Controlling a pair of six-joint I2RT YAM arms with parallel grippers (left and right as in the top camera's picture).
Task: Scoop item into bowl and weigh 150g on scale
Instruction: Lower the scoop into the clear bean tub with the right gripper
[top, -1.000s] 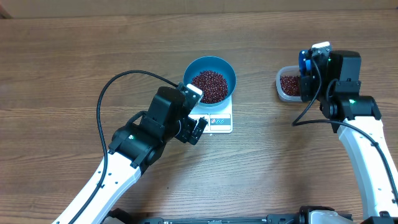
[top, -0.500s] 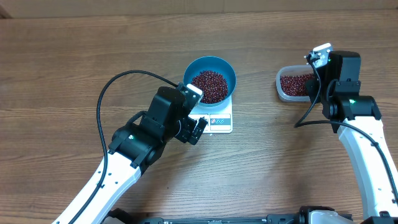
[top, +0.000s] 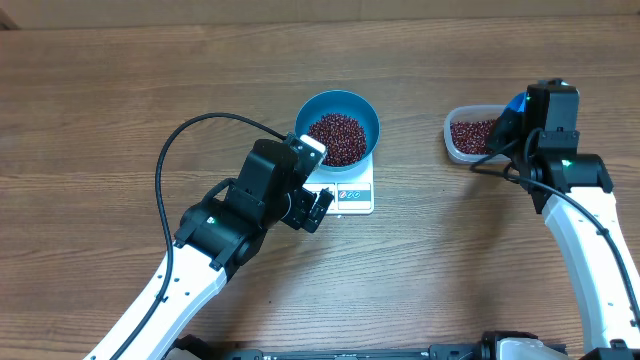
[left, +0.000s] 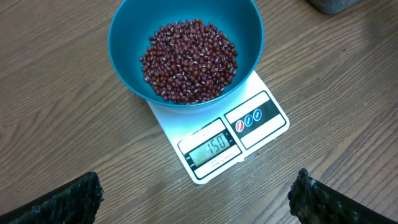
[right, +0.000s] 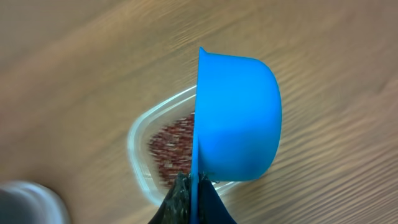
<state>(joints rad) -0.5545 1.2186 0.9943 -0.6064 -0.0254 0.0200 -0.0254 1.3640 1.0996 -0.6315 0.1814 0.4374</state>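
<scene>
The blue bowl (top: 339, 106) stands on the white scale (top: 352, 196), holding a heap of red-brown beans (top: 337, 137). In the left wrist view the bowl (left: 124, 43) and beans (left: 189, 59) fill the top, and the scale (left: 264, 118) shows 150 on its display (left: 214, 145). My left gripper (top: 320, 208) hovers open just in front of the scale, its jaws (left: 196, 190) wide apart and empty. Over the clear tub, my right gripper (top: 503, 135) is shut on the handle of a small blue scoop (right: 239, 118), which is turned on its side.
The clear tub (top: 455, 140) with more beans (right: 171, 149) sits at the right on the wooden table. A black cable (top: 200, 125) loops left of the bowl. A blurred grey shape (right: 25, 202) shows at the right wrist view's lower left.
The right wrist has rolled over the tub, turning the scoop from above the gripper round to its right side. The left arm, bowl and scale have not moved.
</scene>
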